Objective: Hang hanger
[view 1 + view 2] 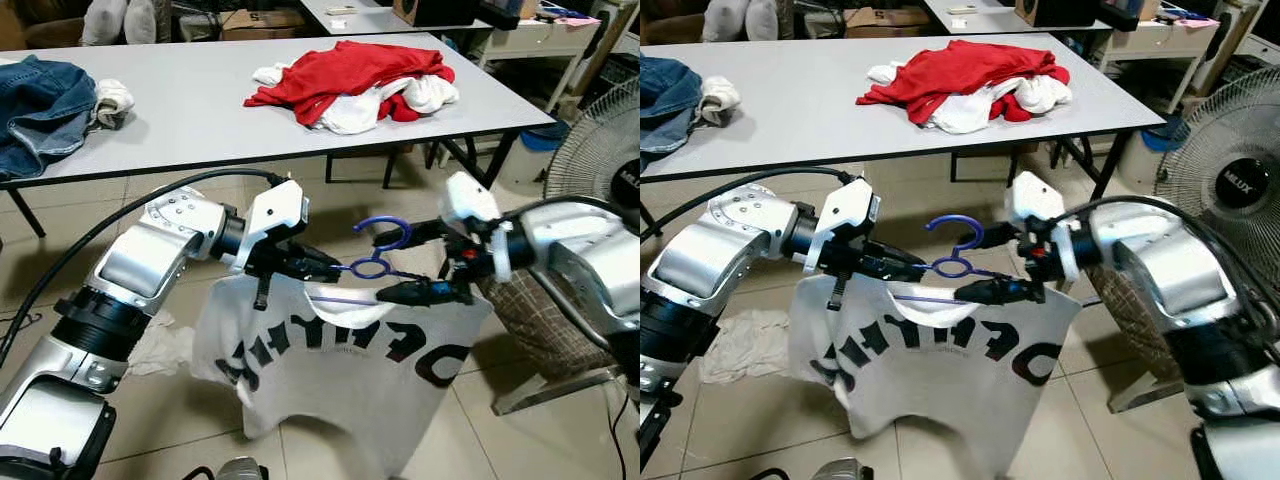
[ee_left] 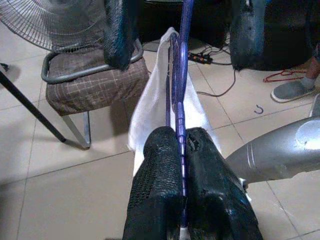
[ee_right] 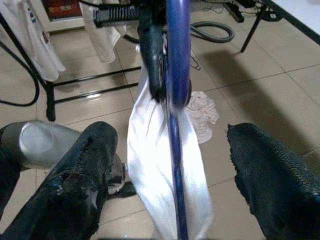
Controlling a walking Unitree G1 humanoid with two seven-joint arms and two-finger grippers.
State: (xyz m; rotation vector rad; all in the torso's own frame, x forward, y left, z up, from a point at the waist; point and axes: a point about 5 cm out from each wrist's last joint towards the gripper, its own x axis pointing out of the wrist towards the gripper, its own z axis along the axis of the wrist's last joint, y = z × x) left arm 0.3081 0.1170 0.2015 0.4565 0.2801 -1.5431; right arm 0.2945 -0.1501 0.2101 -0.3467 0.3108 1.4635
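Observation:
A purple hanger [image 1: 378,262] carries a white T-shirt [image 1: 340,370] with black letters and hangs in the air between my two arms, hook up. My left gripper [image 1: 333,268] is shut on the hanger's wire just beside the neck; the left wrist view has both black fingers pinched on the purple wire [image 2: 179,75]. My right gripper [image 1: 393,267] comes in from the other side and stands open. In the right wrist view its fingers [image 3: 85,170] flank the hanger [image 3: 176,60] without touching it. The shirt [image 3: 160,165] drapes below.
A grey table [image 1: 200,120] ahead holds a pile of red and white clothes [image 1: 350,80] and denim [image 1: 40,100]. A standing fan [image 1: 600,150] and a plaid-cushioned chair [image 2: 95,80] are on my right. A white cloth [image 1: 160,350] lies on the floor. A clothes rack [image 3: 75,85] stands behind.

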